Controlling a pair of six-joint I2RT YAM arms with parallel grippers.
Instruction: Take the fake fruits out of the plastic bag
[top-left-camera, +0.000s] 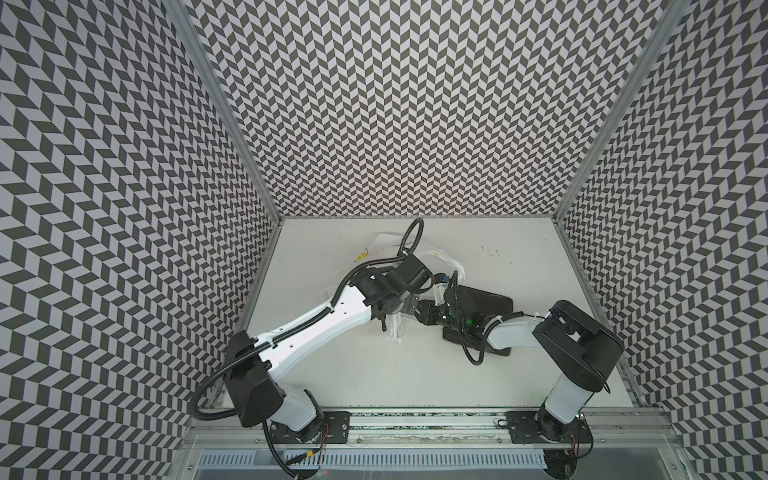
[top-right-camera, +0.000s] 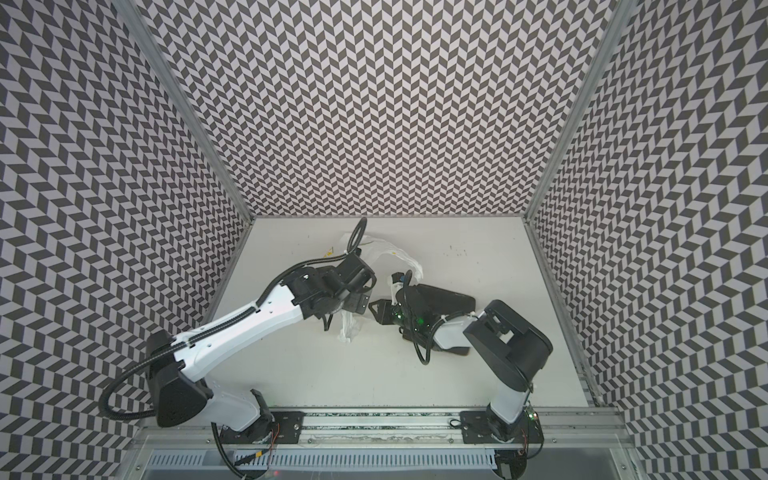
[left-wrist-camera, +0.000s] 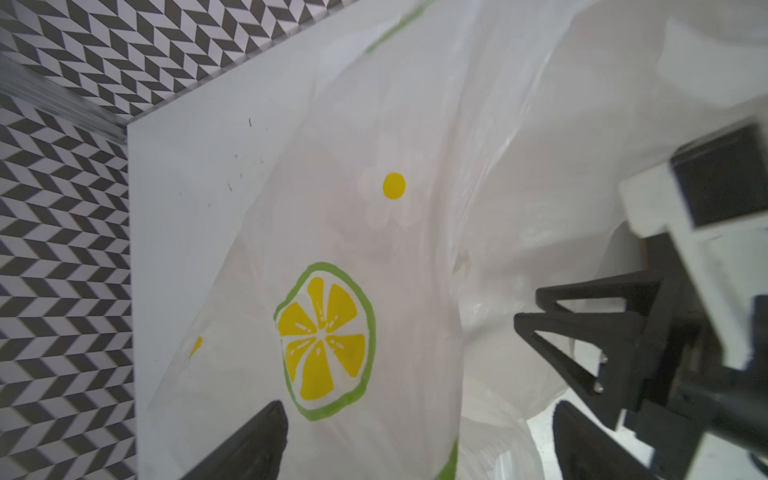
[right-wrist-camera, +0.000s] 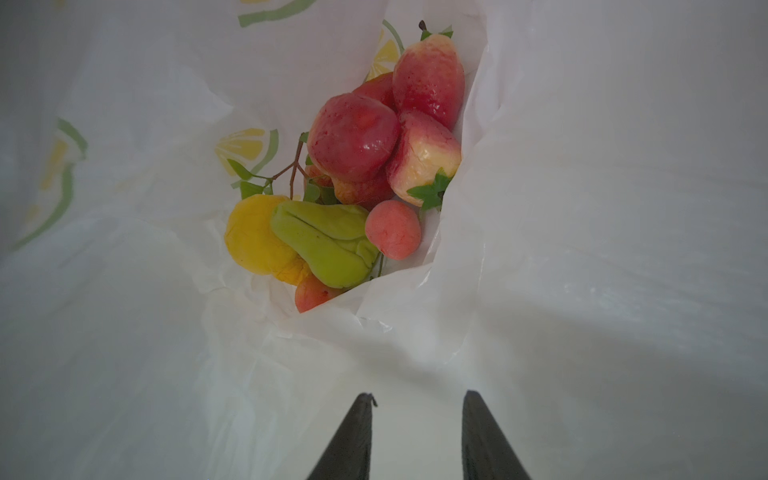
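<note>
In both top views the left gripper (top-left-camera: 405, 305) and right gripper (top-left-camera: 423, 311) meet nose to nose over the plastic bag (top-left-camera: 448, 261). Bare table (top-left-camera: 540, 257) lies behind the right gripper, past a dark plate (top-left-camera: 490, 297).

In the left wrist view the left gripper is wide open and empty, with the bag's thin skin just under it.

In the right wrist view the right gripper is partly open and empty, poked inside the bag. The fake fruits (right-wrist-camera: 353, 166) sit heaped straight ahead of it. They look light, hard and shiny, maybe slippery, so pinch one round its middle. Soft folds crowd both sides.
</note>
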